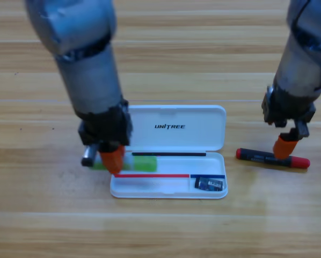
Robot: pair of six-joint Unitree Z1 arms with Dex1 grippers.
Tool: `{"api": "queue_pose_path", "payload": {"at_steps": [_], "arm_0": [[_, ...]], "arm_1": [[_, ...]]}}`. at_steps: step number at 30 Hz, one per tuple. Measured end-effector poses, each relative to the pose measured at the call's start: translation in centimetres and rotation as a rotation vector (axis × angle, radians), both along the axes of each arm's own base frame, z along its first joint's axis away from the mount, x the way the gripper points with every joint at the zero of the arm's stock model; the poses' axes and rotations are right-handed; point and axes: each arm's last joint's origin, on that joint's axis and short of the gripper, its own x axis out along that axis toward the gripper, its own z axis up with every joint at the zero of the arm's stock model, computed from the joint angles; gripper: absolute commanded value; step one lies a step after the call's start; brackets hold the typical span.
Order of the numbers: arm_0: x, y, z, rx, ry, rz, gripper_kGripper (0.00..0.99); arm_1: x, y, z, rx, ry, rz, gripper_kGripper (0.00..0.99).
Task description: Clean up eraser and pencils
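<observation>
1. Now the eraser [209, 184] lies inside the white case [203, 121], in the right end of its lower tray, flat and apart from both claws.
2. One of the pencils, the green and pale one [141, 163], is held in the air above the left rim of the lower tray, its green half reaching over the tray and its other end hidden under the left claw [112, 159].
3. The left claw points down at that pencil and pinches it between its orange tips.
4. The black pencil with red ends [271, 158] lies flat on the counter [160, 231], just right of the case and not touching it.
5. The right claw [285, 146] stands over the black pencil's middle, an orange tip at the barrel; whether it is spread or pressed together I cannot tell.
</observation>
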Motion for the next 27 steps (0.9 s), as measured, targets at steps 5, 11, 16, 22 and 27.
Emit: {"api": "queue_pose_path", "payload": {"at_steps": [5, 11, 16, 22, 27], "arm_0": [[1.3, -1.7, -1.0, 0.008, 0.038, -0.013, 0.000], [2.2, -2.8, -1.5, 0.007, 0.052, -0.013, 0.000], [2.5, -3.2, -2.0, -0.001, 0.066, -0.015, 0.000], [2.6, -3.4, -2.5, -0.002, 0.080, -0.015, 0.000], [2.8, -3.7, -3.3, 0.009, 0.093, -0.015, 0.000]], "arm_1": [[1.9, 0.1, -2.5, -0.030, 0.034, -0.015, 0.776], [2.8, 0.5, -3.9, -0.044, 0.054, -0.012, 0.770], [3.0, 0.6, -4.6, -0.050, 0.069, -0.007, 0.499], [3.2, 0.7, -5.0, -0.036, 0.095, 0.022, 0.094], [3.2, 0.7, -5.3, -0.024, 0.113, 0.040, 0.000]]}}
